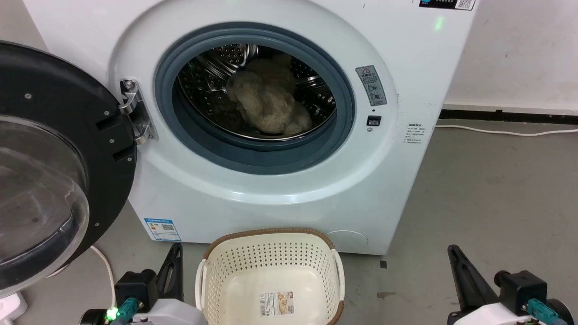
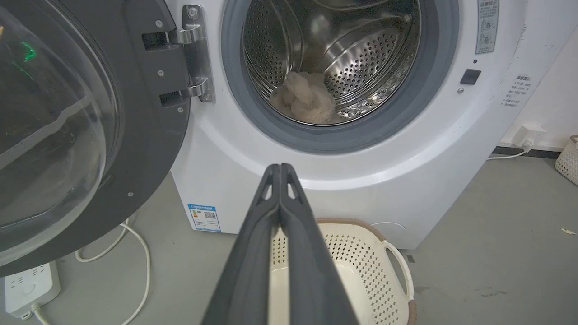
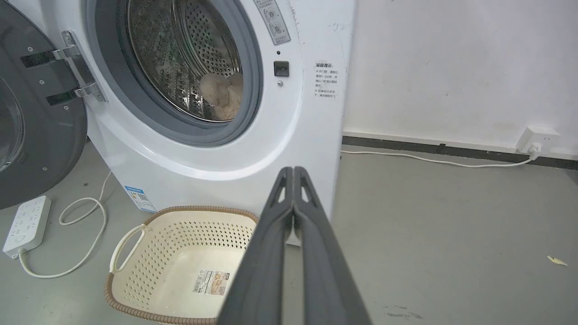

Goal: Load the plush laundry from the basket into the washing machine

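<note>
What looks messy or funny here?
Not much: a small pale scrap lies like litter on the floor right of the washing machine, and a dark stain marks the floor beside the empty basket.

A white wall socket sits low on the scuffed white wall, just above the black skirting strip. From the socket a white cable trails along the stained grey concrete floor, and a small pale scrap lies on the floor near the socket. Well apart from the socket, a white power strip lies flat with its cord looped beside it.
</note>
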Available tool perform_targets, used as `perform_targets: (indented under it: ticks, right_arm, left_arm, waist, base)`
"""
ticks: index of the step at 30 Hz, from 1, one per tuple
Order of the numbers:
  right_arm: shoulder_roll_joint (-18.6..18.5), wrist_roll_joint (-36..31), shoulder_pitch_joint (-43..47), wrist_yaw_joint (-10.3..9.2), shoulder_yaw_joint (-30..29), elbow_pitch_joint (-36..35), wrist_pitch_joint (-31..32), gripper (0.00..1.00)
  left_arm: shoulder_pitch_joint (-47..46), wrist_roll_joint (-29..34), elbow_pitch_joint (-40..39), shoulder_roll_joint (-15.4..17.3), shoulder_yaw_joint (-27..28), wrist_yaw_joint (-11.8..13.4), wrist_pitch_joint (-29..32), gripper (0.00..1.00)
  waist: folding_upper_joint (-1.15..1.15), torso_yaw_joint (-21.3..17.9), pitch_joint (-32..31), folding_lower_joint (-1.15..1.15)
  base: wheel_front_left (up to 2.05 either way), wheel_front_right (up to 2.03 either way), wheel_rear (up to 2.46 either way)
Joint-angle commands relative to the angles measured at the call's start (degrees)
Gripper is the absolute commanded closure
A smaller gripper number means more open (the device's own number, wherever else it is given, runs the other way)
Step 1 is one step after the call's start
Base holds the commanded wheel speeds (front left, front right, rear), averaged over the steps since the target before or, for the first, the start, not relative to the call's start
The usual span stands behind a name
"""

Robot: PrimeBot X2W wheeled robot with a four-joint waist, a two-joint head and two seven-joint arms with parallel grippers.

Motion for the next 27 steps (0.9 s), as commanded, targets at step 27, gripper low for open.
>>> perform_targets:
  ticks: [27]
  right_arm:
    - [0.0, -2.5, -2.7, -0.03, 0.0, -1.0, 1.9, 1.00]
  left_arm:
    - [-1.5, 5.2, -2.1, -2.2, 3.1, -2.2, 2.3, 1.00]
  waist:
    - [0.00, -0.1, 0.6, 0.00]
  base:
    - [0.00, 0.00, 0.00]
